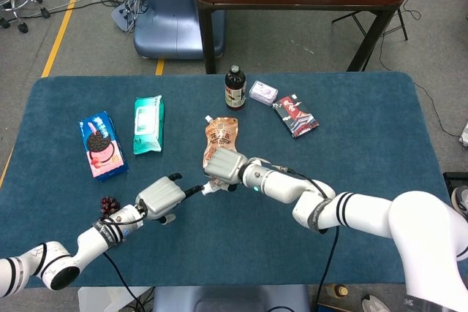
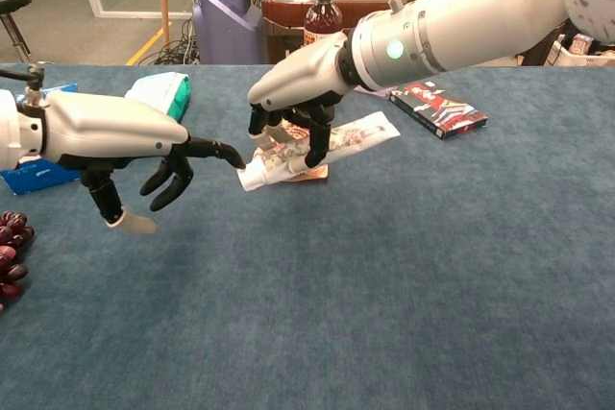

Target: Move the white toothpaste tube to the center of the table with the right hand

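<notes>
Fingers (image 2: 317,146) of the right hand (image 2: 298,93) curl down over the white toothpaste tube (image 2: 322,146), closed around its middle; tube looks held well above the cloth, partly over the orange pouch (image 1: 221,135), though contact with the pouch cannot be ruled out. Left hand (image 2: 115,132) holds nothing; fingers spread, one extended fingertip (image 2: 233,156) at or just short of the tube's cap end; touching or not, cannot tell.

Location: tube is held near mid-table in the head view, just in front of the pouch, above the blue table (image 1: 380,137).

Progress (judgement): grasp made, tube roughly at the centre region; what is left is to set it flat on bare cloth clear of the pouch and let go; release not yet done.

Orientation: long axis roughly left-right across the table, slightly diagonal; in the chest view the cap end points to the robot's left and a little toward the robot, low; the flat crimped tail points right and away, raised; so tube is tilted, cap down.

Surroundings: dark bottle (image 1: 235,87) and red-black packet (image 1: 296,116) behind, well apart; green wipes pack (image 1: 148,123) and blue cookie pack (image 1: 99,145) to the left.
</notes>
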Controlling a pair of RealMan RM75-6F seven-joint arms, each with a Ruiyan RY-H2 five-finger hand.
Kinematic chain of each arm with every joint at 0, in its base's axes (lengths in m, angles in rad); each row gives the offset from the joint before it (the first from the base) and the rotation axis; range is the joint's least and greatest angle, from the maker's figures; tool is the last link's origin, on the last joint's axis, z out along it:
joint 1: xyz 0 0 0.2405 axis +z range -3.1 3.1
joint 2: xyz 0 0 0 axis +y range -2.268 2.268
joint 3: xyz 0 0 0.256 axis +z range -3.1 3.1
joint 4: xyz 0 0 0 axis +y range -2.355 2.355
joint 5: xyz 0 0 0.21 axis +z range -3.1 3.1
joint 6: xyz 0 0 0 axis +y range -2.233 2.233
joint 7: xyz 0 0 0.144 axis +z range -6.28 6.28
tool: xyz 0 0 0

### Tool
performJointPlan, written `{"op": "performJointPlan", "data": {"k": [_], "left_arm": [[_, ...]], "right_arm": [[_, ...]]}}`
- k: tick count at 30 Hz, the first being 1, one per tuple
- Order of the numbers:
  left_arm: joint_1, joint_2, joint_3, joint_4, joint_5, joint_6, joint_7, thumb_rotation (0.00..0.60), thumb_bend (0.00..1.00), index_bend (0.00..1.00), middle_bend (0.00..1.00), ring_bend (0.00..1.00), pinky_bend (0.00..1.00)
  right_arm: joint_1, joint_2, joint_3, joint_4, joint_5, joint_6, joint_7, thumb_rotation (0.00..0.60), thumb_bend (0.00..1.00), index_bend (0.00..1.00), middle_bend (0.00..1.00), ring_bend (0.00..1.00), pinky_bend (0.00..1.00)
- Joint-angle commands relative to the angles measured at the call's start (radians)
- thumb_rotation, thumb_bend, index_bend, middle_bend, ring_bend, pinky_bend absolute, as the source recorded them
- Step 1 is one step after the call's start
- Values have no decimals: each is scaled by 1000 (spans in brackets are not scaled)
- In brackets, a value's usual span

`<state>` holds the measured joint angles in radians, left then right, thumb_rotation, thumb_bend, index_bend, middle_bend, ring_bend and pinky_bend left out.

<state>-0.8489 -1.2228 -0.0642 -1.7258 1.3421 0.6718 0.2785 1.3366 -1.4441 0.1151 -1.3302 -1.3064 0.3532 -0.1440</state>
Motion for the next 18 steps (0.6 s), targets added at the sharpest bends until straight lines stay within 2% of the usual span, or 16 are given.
{"op": "performJointPlan", "data": {"k": [1, 18], "left_arm": [[-4, -1, 6, 1, -7, -2, 5, 600, 246, 106, 590, 551, 113], [-21, -15, 38, 7, -20, -4, 11, 600, 246, 131, 587, 548, 113]], "right_arm": [[2, 0, 2, -3, -2, 5, 4, 600, 892, 903, 797, 692, 432], [13, 14, 8, -32, -4, 38, -7, 600, 894, 926, 809, 715, 432]]}}
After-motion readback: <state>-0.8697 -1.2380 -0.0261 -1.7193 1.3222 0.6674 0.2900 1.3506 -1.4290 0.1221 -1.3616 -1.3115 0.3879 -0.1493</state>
